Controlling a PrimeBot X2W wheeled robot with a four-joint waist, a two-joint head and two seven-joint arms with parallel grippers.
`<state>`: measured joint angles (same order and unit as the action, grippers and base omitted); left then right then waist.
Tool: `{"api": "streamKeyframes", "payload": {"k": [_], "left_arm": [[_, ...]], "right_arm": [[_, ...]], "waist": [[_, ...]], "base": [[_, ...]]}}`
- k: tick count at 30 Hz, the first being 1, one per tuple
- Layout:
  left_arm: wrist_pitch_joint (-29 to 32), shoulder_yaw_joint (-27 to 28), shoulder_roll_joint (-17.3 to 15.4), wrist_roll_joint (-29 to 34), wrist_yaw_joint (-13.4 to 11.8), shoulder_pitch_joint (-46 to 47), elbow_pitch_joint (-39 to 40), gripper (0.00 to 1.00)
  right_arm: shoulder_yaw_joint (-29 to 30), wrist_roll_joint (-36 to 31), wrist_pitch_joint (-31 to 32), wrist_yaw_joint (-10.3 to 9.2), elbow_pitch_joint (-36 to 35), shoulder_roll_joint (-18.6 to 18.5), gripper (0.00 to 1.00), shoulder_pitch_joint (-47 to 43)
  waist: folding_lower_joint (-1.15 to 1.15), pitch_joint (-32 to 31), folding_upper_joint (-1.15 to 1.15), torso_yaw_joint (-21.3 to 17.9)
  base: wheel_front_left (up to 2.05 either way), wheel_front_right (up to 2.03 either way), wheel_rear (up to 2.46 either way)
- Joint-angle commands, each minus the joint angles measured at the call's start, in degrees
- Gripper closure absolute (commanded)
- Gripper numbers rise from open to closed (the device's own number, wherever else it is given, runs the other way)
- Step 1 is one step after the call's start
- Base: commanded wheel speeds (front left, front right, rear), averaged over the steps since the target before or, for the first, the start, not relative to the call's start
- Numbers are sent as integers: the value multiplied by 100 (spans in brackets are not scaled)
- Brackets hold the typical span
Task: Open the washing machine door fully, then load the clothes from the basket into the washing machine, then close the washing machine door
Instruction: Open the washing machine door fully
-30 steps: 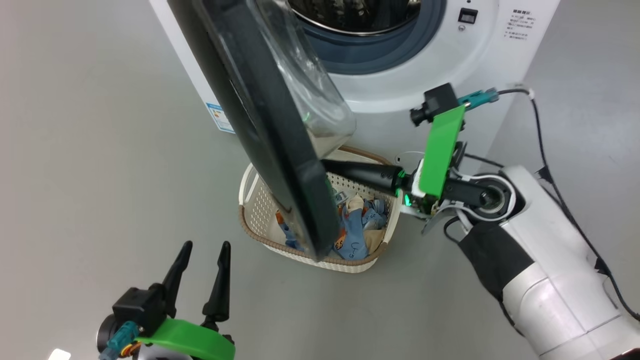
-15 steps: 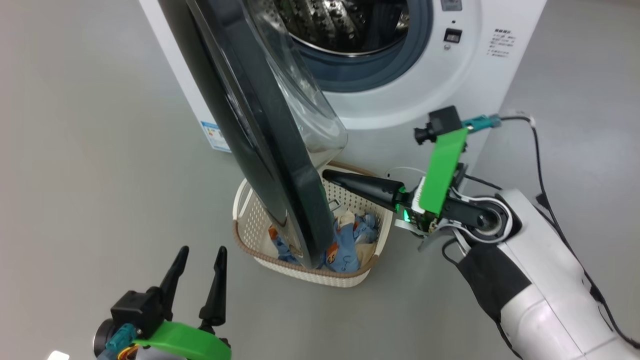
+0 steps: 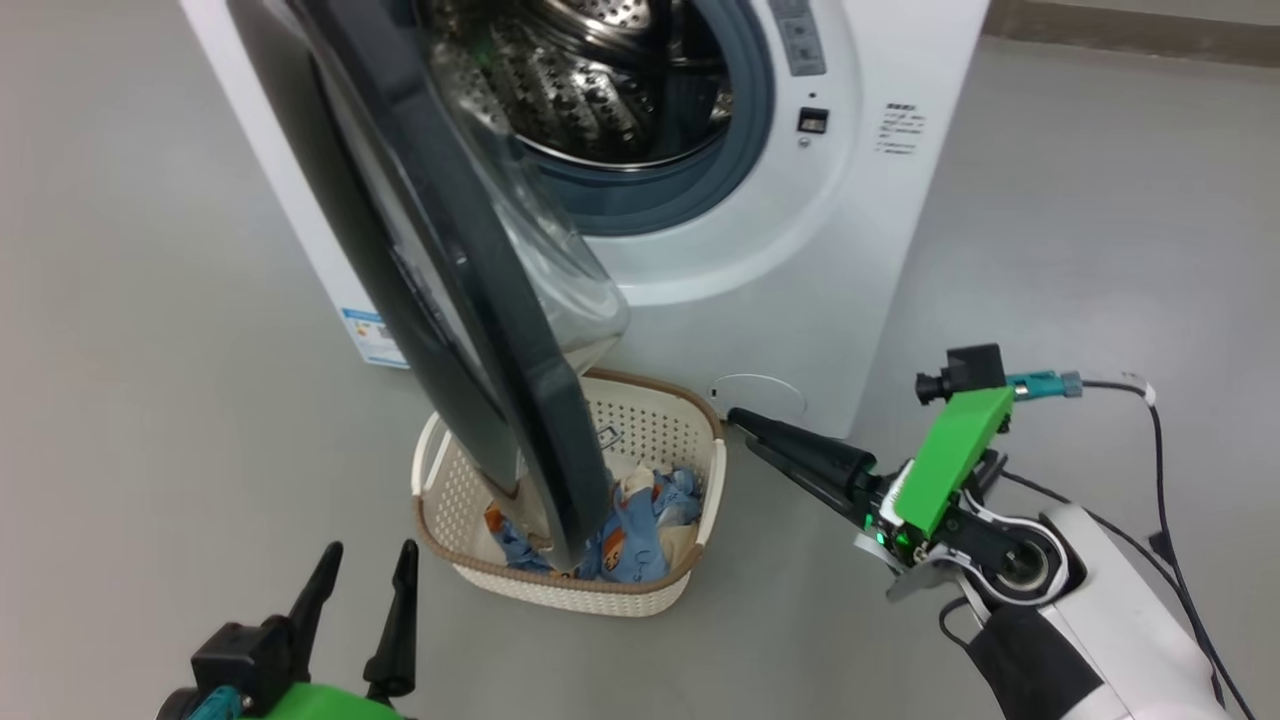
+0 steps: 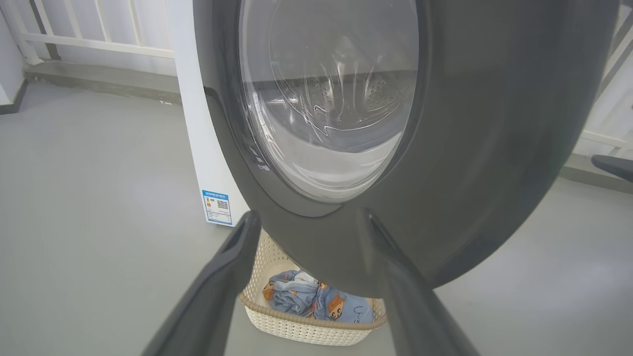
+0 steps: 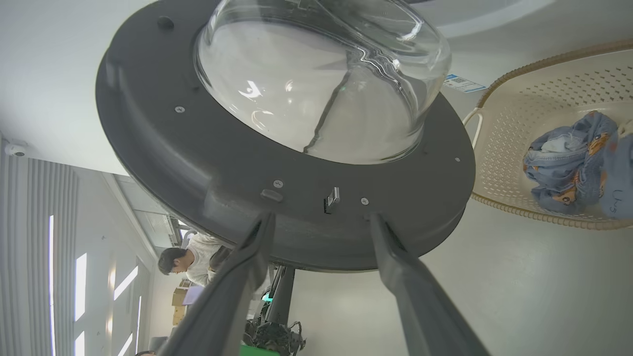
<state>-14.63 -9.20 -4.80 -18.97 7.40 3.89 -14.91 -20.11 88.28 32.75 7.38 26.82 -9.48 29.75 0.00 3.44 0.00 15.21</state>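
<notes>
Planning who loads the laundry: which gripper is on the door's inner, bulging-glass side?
The right gripper, beside the basket; the left gripper faces the outer face of the washing machine door.

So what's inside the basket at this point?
Light-blue bear-print clothes lie piled in the basket. In the head view the door hangs across the basket's left part, covering it, and anything under the pile is hidden.

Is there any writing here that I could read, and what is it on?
Blue label on the washing machine side: too small to read.
Grey print on its front: blurred.
Dark scribble on the clothes: unclear, perhaps "Uns".
</notes>
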Motion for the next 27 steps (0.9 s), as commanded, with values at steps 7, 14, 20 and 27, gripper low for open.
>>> {"api": "streamKeyframes", "payload": {"k": [7, 14, 20, 27], "left_arm": [[-37, 324, -137, 7, 9, -46, 136, 0], [-37, 460, -141, 14, 9, -127, 180, 0], [-37, 588, -143, 19, 9, -164, 205, 0], [-37, 703, -151, 26, 9, -241, 226, 0]], "right_arm": [[-74, -248, -435, 11, -320, -271, 0, -459], [-182, -523, -1036, 11, -394, -616, 0, -900], [-224, -625, -1585, 11, -436, -906, 0, -1253], [-220, -637, -2203, 11, -565, -1272, 0, -1653]], "waist": [[0, -177, 0, -384], [0, -144, 0, -641], [0, -112, 0, -806], [0, -117, 0, -962]], "base": [[0, 0, 0], [0, 0, 0], [0, 0, 0], [0, 0, 0]]}}
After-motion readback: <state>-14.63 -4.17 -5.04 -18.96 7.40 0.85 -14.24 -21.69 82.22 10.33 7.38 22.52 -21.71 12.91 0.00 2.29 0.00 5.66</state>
